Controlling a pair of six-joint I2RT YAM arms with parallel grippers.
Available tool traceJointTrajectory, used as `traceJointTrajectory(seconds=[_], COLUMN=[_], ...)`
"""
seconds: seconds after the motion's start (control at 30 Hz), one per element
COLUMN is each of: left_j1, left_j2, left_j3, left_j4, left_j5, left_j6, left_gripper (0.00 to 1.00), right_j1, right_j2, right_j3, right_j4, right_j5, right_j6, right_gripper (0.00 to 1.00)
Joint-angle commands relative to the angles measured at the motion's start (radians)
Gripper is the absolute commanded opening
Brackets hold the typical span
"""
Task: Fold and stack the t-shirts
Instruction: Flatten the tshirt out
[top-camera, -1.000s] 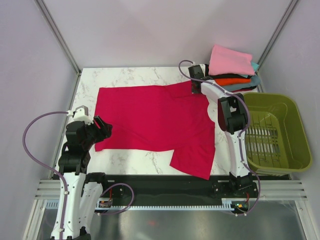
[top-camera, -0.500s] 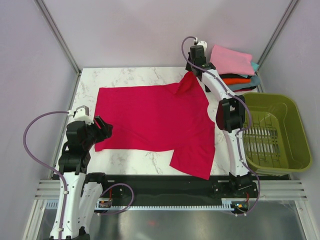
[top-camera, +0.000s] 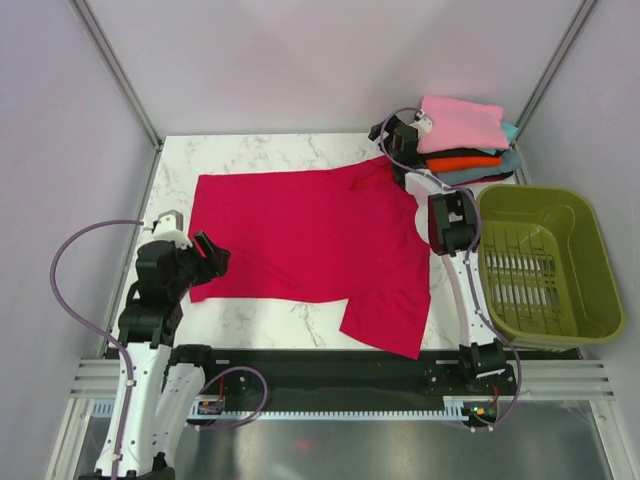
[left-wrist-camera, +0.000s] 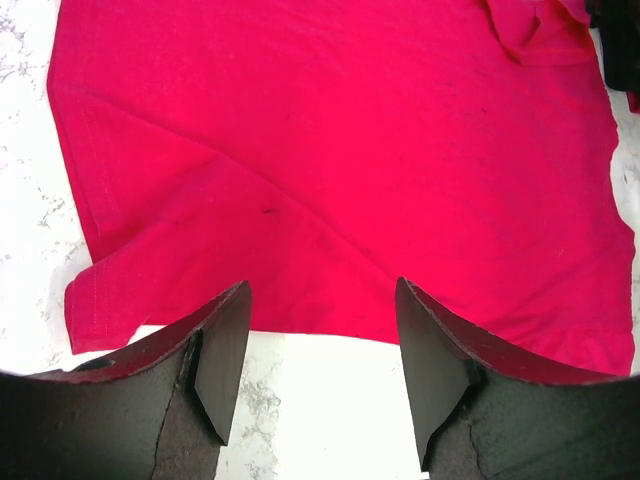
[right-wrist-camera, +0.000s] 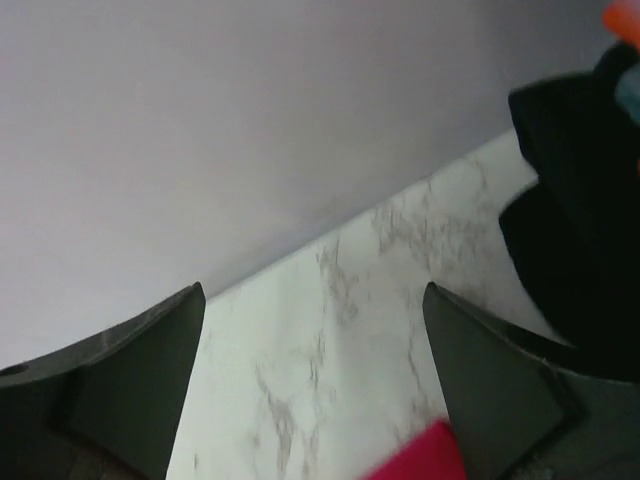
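A large crimson t-shirt lies spread flat over the marble table, one sleeve hanging toward the front right. It fills the upper part of the left wrist view; only a corner shows in the right wrist view. My left gripper stands open at the shirt's left edge, nothing between its fingers. My right gripper is open and empty above the shirt's far right corner, beside the folded stack. That stack has a pink t-shirt on top, then black, orange and teal-grey ones.
An olive-green plastic basket stands at the right side of the table, just in front of the folded stack. Grey walls close in the table at the back and sides. The stack's black cloth shows at the right of the right wrist view.
My right gripper held the shirt's far right corner and lifted it, then opened; the corner dropped back rumpled and the gripper swung toward the stack. The left arm barely moved.
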Motion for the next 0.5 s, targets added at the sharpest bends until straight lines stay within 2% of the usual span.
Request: traceJointTrajectory(seconds=[0.0, 0.17, 0.3, 0.47], left_j1=[-0.001, -0.001, -0.002, -0.01], left_j2=[-0.004, -0.021, -0.041, -0.072], left_j3=[0.001, -0.002, -0.003, -0.005], left_j4=[0.036, 0.039, 0.042, 0.047], left_j5=[-0.007, 0.001, 0.004, 0.006], left_j6=[-0.007, -0.007, -0.004, 0.002], left_gripper=[0.67, 0.67, 0.67, 0.67], right_j1=[0.043, 0.091, 0.149, 0.218], right_j2=[-0.31, -0.546, -0.638, -0.684], right_j3=[-0.18, -0.395, -0.477, -0.53], right_j4=[0.088, -0.041, -0.206, -0.404], right_j5=[-0.031, 0.007, 0.057, 0.093], right_j6=[-0.07, -0.274, -0.365, -0.361], right_gripper=[0.98, 0.98, 0.98, 0.98])
